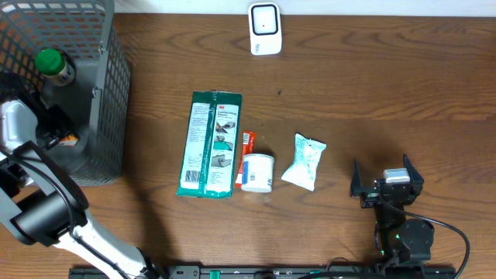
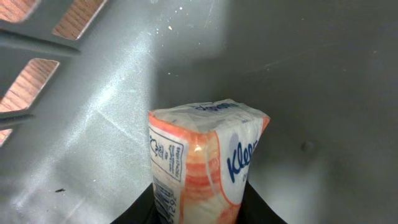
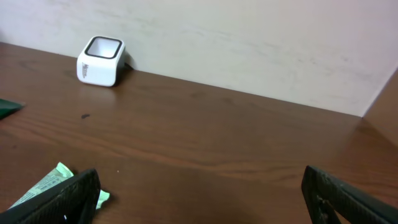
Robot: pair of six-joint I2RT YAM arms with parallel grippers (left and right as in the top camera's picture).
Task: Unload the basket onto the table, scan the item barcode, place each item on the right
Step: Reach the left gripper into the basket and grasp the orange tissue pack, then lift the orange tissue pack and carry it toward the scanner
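To your right, your right gripper hangs over the table's right side with its jaws spread wide and nothing between them. To your left, your left gripper is down inside the grey basket, and its jaws pinch an orange-and-white tissue pack by its lower end. The pack stands upright over the basket floor, the blue brand lettering on one face and a printed label on the adjoining face.

Mid-table lie a green packet, a white tub just to its right, and a pale pouch just beside the tub. A green-capped bottle stands in the basket. The white scanner sits at the far edge, well apart from both grippers.
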